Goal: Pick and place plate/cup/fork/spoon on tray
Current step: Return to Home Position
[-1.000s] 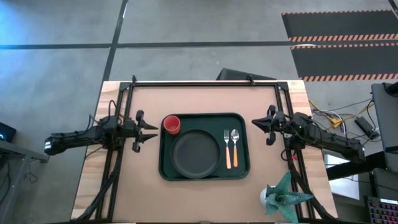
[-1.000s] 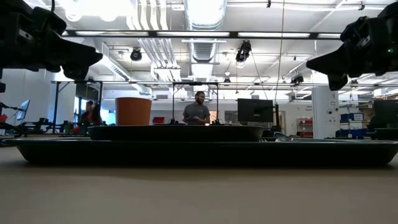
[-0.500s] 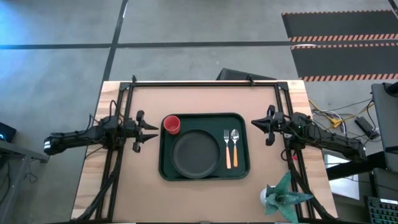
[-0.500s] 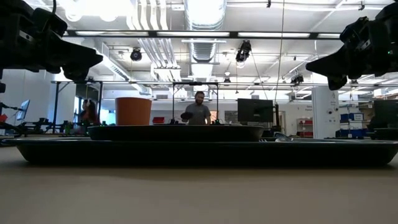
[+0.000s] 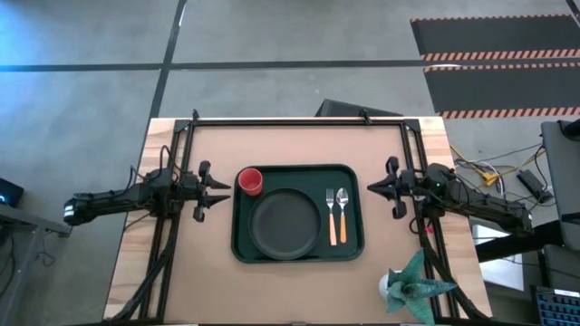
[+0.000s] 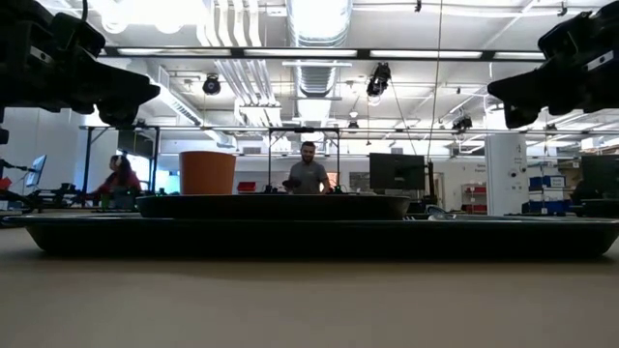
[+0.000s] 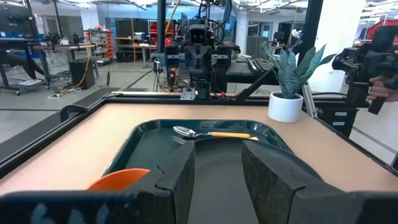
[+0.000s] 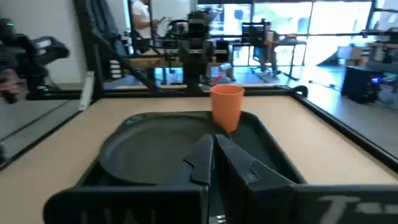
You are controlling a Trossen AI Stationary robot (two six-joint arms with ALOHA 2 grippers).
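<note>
Both empty, left hand (image 5: 223, 190) spread and right hand (image 5: 372, 188) closed, hang clear beside the tray (image 5: 241, 239).

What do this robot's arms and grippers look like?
The left arm and right arm are slim, black, jointed links with thin black cables looping near the wrists. The left gripper and right gripper each carry two dark, blocky, tapering fingers. No markings are legible.

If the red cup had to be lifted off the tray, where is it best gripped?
Take the cup by its rim, probably from straight above: one finger inside, one outside on the side away from the nearby plate. It stands upright, mouth open, in the tray corner nearest the left gripper.
</note>
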